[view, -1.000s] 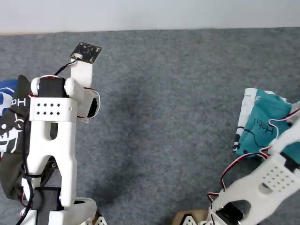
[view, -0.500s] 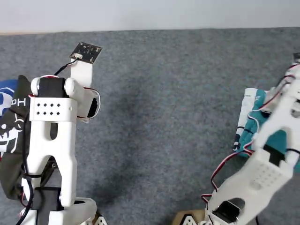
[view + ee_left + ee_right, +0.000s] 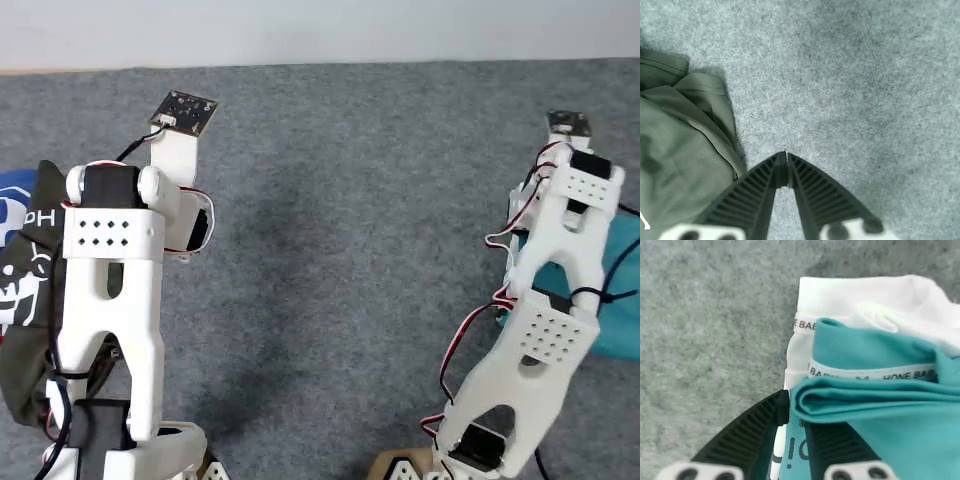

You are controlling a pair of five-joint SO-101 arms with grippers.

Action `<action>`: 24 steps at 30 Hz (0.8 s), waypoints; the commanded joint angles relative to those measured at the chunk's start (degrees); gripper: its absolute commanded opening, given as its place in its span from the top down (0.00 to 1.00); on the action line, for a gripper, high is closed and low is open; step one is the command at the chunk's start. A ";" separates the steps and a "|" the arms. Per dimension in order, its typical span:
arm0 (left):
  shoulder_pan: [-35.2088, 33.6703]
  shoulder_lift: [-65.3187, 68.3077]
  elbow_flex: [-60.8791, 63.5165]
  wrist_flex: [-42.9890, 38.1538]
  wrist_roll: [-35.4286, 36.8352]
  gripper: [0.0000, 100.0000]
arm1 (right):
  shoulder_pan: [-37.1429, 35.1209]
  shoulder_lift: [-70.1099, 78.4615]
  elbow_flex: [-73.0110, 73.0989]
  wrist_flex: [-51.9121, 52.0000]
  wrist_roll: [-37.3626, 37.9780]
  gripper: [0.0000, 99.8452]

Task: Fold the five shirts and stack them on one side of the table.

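Note:
A folded teal shirt (image 3: 880, 405) lies on a folded white shirt (image 3: 850, 295) at the table's right side. My right gripper (image 3: 795, 407) is shut, its tips at the teal shirt's folded edge, and the fold lies over one fingertip. In the high view the right arm (image 3: 560, 280) stretches over this stack, with teal cloth (image 3: 622, 290) showing beside it. My left gripper (image 3: 786, 157) is shut on nothing above the grey carpet (image 3: 865, 75), next to a crumpled dark olive shirt (image 3: 675, 150). That olive shirt (image 3: 25, 330) lies at the table's left edge.
A blue shirt (image 3: 12, 200) peeks out beyond the olive one at the left edge. The left arm (image 3: 110, 260) stands upright over the table's left part. Bare grey carpet (image 3: 350, 250) spreads between the two arms, bounded by a pale wall (image 3: 320, 30) at the back.
The right arm has swung forward from the front right corner and now reaches out over the teal and white stack. The left arm has not moved.

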 commanded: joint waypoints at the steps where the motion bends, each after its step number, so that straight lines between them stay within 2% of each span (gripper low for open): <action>1: 0.44 -2.20 -0.22 1.32 -0.35 0.99 | 0.75 -6.73 -2.37 0.48 -0.70 0.96; 4: 0.44 -2.20 -0.22 1.32 -0.35 0.99 | 2.33 -8.13 -2.37 -0.31 -0.44 0.96; 12: 0.53 -2.20 -0.22 1.32 -0.35 0.99 | 3.03 -0.75 -2.37 -12.70 -0.35 0.95; 24: 0.53 -2.20 -0.22 1.32 -0.35 0.99 | -3.03 -8.75 -2.37 -3.12 -0.35 0.95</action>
